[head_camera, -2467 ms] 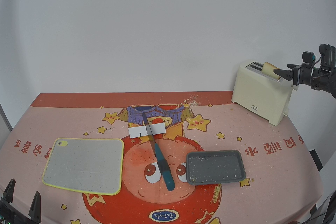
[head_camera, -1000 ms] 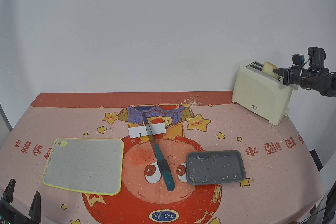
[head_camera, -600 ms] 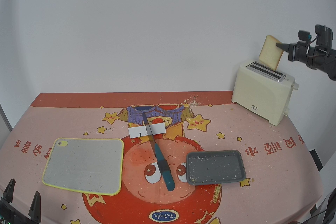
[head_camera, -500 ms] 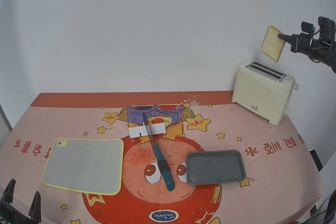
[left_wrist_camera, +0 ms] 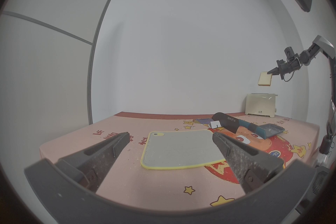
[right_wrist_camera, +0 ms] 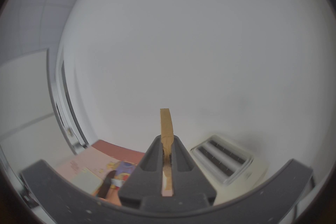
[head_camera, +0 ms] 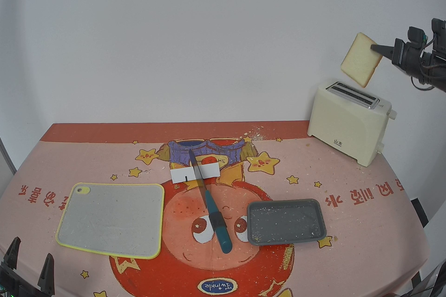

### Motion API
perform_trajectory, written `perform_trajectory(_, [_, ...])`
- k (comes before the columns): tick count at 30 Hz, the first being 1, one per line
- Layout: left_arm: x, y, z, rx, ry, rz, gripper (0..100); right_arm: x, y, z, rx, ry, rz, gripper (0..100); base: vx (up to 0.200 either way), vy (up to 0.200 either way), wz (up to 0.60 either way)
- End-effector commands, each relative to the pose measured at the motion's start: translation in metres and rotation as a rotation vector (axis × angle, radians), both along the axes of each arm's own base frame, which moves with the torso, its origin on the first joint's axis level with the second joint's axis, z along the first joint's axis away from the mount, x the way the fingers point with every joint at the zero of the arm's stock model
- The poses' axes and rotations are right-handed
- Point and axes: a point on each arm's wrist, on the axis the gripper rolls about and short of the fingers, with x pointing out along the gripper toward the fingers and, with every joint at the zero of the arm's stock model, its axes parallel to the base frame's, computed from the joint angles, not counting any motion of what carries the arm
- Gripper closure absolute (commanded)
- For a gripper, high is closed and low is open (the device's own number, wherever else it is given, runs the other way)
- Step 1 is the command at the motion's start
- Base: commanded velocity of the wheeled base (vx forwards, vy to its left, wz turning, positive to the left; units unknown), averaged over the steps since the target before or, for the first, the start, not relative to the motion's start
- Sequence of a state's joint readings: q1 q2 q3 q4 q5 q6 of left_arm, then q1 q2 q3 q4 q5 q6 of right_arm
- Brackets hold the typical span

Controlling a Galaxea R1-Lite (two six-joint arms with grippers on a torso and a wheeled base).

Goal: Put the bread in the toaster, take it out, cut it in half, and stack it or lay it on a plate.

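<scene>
Bread (head_camera: 361,59): one pale slice, held in the air above the toaster (head_camera: 349,121) and apart from its slots. It was at about two o'clock from the table's (head_camera: 371,228) middle and hung tilted, one corner lowest.
My right gripper (head_camera: 375,48): closed narrow on the slice's edge, a finger flat against each face.
My left gripper (left_wrist_camera: 170,135): spread wide and holding nothing, low at seven o'clock by the table's near edge.
Handling, as I judged it: light, soft and easily dented or torn. Pinched at one edge, it could swing or sag.
Where to hold, as I judged it: at the crust, where the slice is firmest, with gentle pressure. It should lie flat for cutting.
Cutting board (head_camera: 111,219): yellow-rimmed, flat at eight o'clock.
Knife (head_camera: 211,209): near the middle, blade toward twelve and handle toward six.
Tray (head_camera: 286,201): grey and crumb-flecked, at five o'clock.
Hard to make out: how far the bread was toasted, how deep my fingers reached across it, and the toaster's far side. My right arm was cut off at the picture's edge.
</scene>
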State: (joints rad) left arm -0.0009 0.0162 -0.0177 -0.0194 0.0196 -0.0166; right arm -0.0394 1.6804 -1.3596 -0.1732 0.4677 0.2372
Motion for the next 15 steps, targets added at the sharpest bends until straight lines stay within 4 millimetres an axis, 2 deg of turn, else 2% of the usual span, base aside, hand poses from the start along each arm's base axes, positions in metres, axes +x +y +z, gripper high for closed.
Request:
perform_trajectory(1, [0.000, 0.000, -0.005, 0.000, 0.001, 0.000, 0, -0.057, 0.047, -0.012, 0.194, 0.148, 0.034, 100, 0.000, 0.000, 0.00])
perform_trajectory(5, [0.000, 0.000, -0.005, 0.000, 0.002, 0.000, 0, -0.082, 0.074, -0.033, 0.361, 0.321, 0.038, 100, 0.000, 0.000, 0.00])
perform_trajectory(6, [0.000, 0.000, -0.005, 0.000, 0.002, 0.001, 0, -0.096, 0.086, -0.042, 0.401, 0.375, 0.047, 100, 0.000, 0.000, 0.00])
perform_trajectory(8, [0.000, 0.000, -0.005, 0.000, 0.001, 0.000, 0, -0.113, 0.096, -0.045, 0.453, 0.407, 0.086, 100, 0.000, 0.000, 0.00])
perform_trajectory(12, [0.000, 0.000, -0.005, 0.000, 0.001, 0.001, 0, -0.130, 0.121, -0.054, 0.551, 0.531, 0.175, 100, 0.000, 0.000, 0.00])
perform_trajectory(14, [0.000, 0.000, -0.005, 0.006, 0.003, -0.002, 0, -0.133, 0.131, -0.056, 0.585, 0.571, 0.213, 100, 0.000, 0.000, 0.00])
perform_trajectory(15, [0.000, 0.000, -0.005, 0.007, 0.001, 0.001, 0, -0.129, 0.137, -0.064, 0.579, 0.601, 0.215, 100, 0.000, 0.000, 0.00])
